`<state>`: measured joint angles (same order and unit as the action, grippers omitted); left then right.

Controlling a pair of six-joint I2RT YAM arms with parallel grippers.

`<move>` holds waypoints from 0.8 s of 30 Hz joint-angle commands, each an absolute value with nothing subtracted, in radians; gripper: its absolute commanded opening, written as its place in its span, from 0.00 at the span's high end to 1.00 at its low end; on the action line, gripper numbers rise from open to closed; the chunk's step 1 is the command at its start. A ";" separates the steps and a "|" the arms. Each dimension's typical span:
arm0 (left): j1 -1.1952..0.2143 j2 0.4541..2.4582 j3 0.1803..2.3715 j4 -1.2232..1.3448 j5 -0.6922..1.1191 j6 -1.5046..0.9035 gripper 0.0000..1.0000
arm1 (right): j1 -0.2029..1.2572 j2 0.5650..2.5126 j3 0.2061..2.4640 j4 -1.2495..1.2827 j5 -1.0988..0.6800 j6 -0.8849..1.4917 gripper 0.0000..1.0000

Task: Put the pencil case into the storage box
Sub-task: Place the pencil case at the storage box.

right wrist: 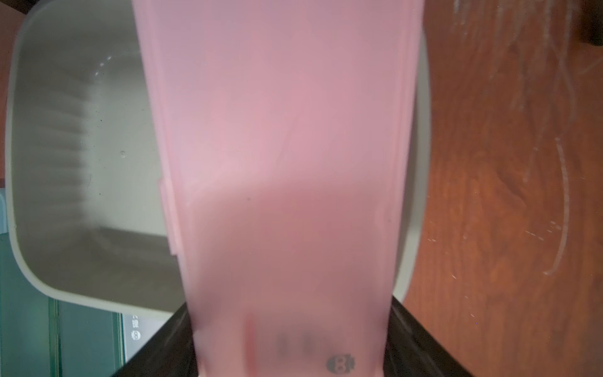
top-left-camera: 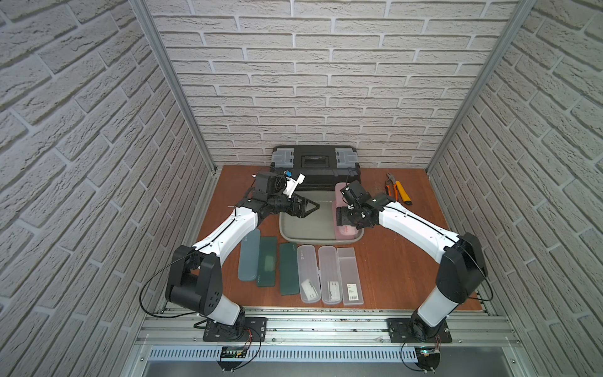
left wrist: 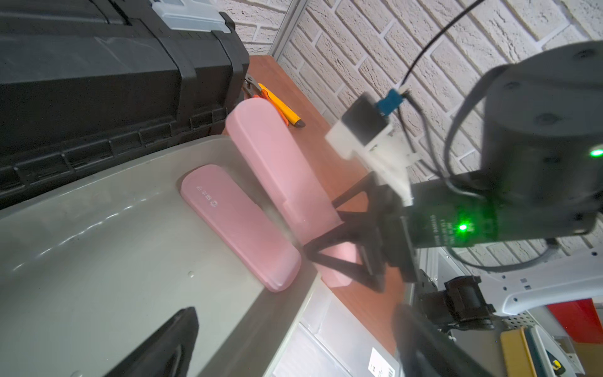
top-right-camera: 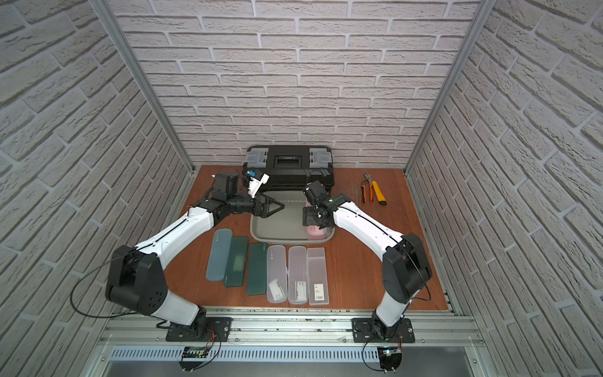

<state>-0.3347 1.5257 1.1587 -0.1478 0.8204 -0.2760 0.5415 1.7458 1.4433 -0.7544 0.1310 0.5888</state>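
The right gripper (top-left-camera: 342, 218) is gripping a pink pencil case (left wrist: 277, 156) near one end, its jaws pressing against the case's two long sides, as the right wrist view is showing. The case is hanging tilted over the right-hand wall of the storage box (top-left-camera: 310, 240), with its free end pointing toward the black toolbox (top-left-camera: 315, 163). Whether it is touching the rim I cannot tell. A second pink case (left wrist: 235, 225) is lying flat on the box floor along that same wall, just beside the held one.

The left gripper (top-left-camera: 310, 207) is hovering over the left part of the box, well apart from both pink cases. Its fingers are standing wide apart and holding nothing.

The box is sitting on the wooden tabletop (top-left-camera: 408, 261), with its far side just in front of the toolbox. Near the toolbox's right end, orange-handled pliers (top-left-camera: 390, 186) and a yellow utility knife (top-left-camera: 403, 195) are lying side by side.

In front of the box, six more cases are lying in a row, running left to right in both top views:
- a blue-grey case (top-left-camera: 249, 256)
- two dark green cases (top-left-camera: 269, 266) — the left one is touching the blue-grey case
- three clear cases (top-left-camera: 329, 275), the rightmost bearing a barcode label
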 commanded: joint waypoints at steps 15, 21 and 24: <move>-0.272 1.441 1.075 0.064 0.728 -0.362 0.02 | 0.598 1.971 1.618 -0.686 0.104 0.662 0.39; -0.273 1.432 1.071 0.062 0.699 -0.356 0.01 | 0.610 2.009 1.586 -0.657 0.113 0.691 0.33; -0.272 1.426 1.069 0.052 0.667 -0.346 0.02 | 0.618 2.020 1.587 -0.650 0.117 0.699 0.25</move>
<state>-0.2749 1.4532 1.0843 0.0154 0.7033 -0.3599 0.5999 2.0079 1.5940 -0.6952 0.0940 0.6750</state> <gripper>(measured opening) 0.985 0.786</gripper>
